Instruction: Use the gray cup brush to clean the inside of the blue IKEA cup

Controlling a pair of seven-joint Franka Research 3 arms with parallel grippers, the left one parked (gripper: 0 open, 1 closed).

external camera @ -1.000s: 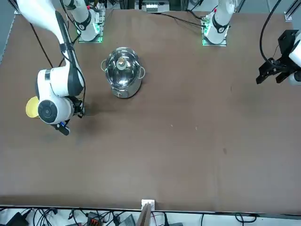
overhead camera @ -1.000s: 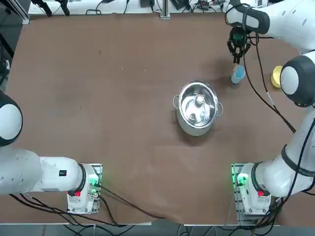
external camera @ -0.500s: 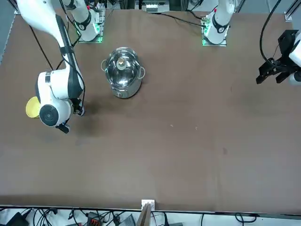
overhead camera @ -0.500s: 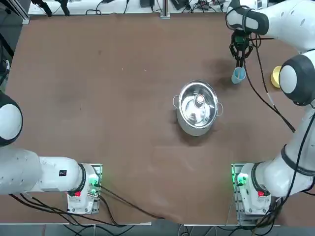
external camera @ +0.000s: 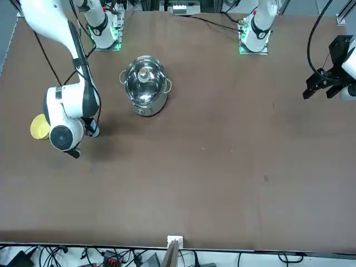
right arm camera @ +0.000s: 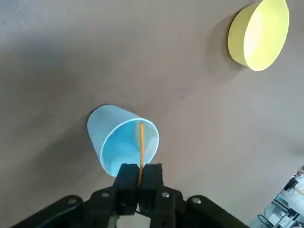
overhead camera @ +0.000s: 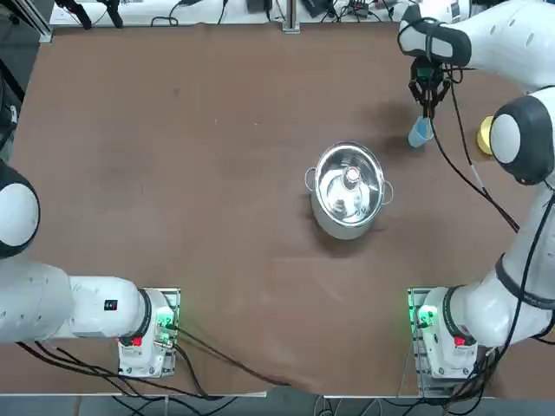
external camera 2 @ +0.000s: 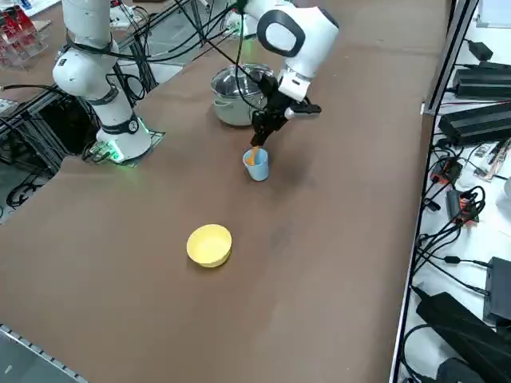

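I've got the right gripper point(right arm camera: 139, 183) clamped on the gray cup brush point(right arm camera: 141, 151), slim orange stem down inside the blue IKEA cup point(right arm camera: 123, 140). Bare brown table point(overhead camera: 217, 173) all round the cup; steel pot point(overhead camera: 349, 189) near, yellow bowl point(external camera 2: 210, 244) clear.

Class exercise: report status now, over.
Right gripper shut on gray cup brush. Brush tip inside upright blue cup. Nothing blocking.

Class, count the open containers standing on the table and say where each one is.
2: a blue cup under the right gripper, and a yellow bowl beyond it.
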